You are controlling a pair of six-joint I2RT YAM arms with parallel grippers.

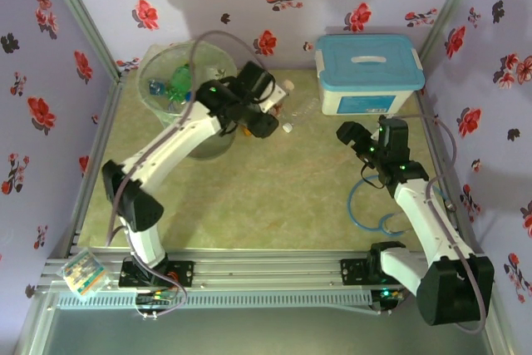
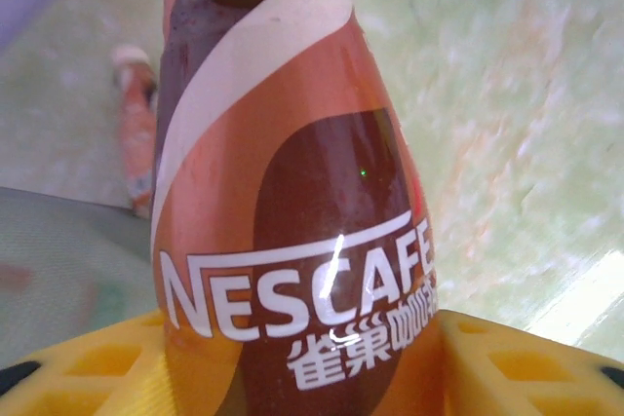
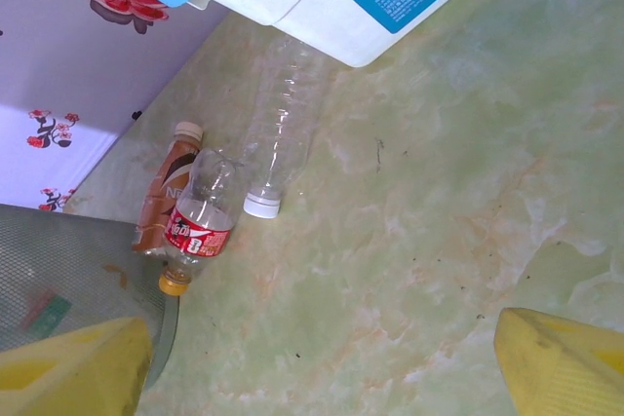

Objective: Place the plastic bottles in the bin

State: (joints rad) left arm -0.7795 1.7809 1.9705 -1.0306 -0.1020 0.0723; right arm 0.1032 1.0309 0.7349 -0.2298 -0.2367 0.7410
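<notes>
- The left hand (image 1: 264, 122) is in the upper middle of the overhead view. It is just right of the round translucent grey-green bin (image 1: 158, 68), which stands at the upper left.
- In the left wrist view, its yellow fingers (image 2: 97, 372) press on either side of an orange-brown plastic coffee bottle (image 2: 292, 202) with a cream swirl and white lettering. The hand is pinching that bottle low in the frame, and the bottle rises straight up the picture.
- I cannot tell whether the bottle's base is clear of the table.
- To its left in the same view, a second orange bottle (image 2: 136, 138) with a pale cap lies on the pale green marbled table (image 2: 507, 94). It is close to the bin's grey wall at the lower left.
- From overhead, a green plastic bottle (image 1: 179, 81) shows inside the bin.
- The right hand (image 1: 347, 135) hovers right of centre, below the white rectangular box with a light-blue lid (image 1: 370, 72).
- Its yellow fingertips (image 3: 68, 367) sit spread wide at the bottom corners of its own view, with only bare table between them.
- In the right wrist view, a clear unlabelled bottle with a white cap (image 3: 278, 133) lies just below the box.
- Left of it lies a clear bottle with a red label and orange cap (image 3: 200, 226). It touches a brown bottle with a beige cap (image 3: 161, 197), and both are beside the bin's rim at the lower left.
</notes>
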